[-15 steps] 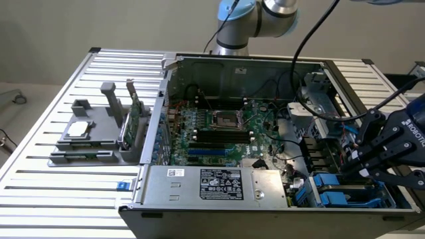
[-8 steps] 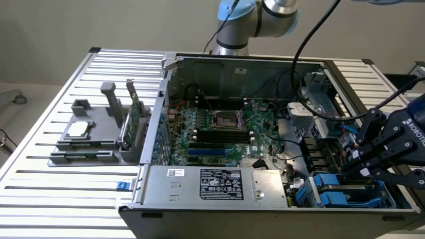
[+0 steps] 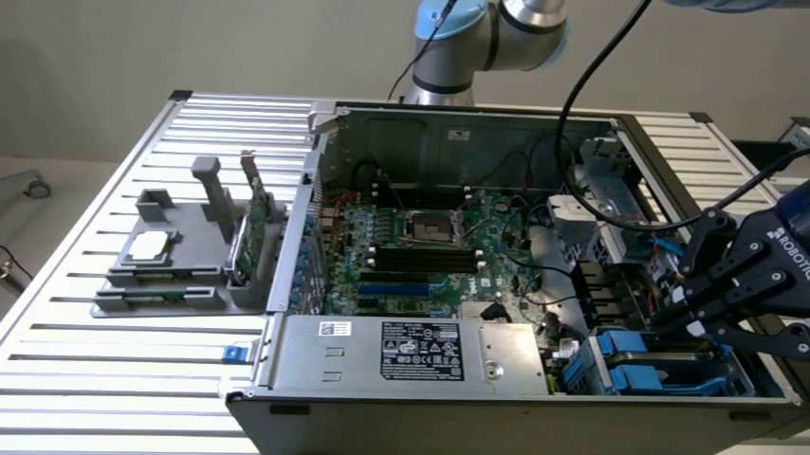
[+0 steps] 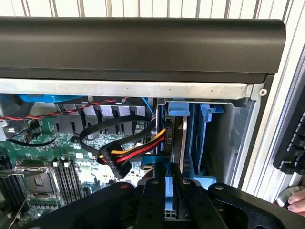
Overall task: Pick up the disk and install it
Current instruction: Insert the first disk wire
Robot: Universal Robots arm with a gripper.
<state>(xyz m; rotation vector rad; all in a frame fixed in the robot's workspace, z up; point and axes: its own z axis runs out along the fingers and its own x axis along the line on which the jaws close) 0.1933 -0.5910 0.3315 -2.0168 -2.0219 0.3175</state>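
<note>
Hand [image 4: 171, 202] nearly closed, pinching the blue carrier edge of the disk [image 4: 177, 143], which sits partway into the drive bay [image 4: 209, 138] straight ahead of the fingers. Risk: 1 cable bundle [image 4: 133, 151] lies just beside the hand; could snag or get pinched, jamming the disk crooked.

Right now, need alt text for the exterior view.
A black gripper reaches into the exterior view's right side of an open computer case, just above blue drive carriers. The case lies on a slatted metal table, motherboard exposed.
</note>
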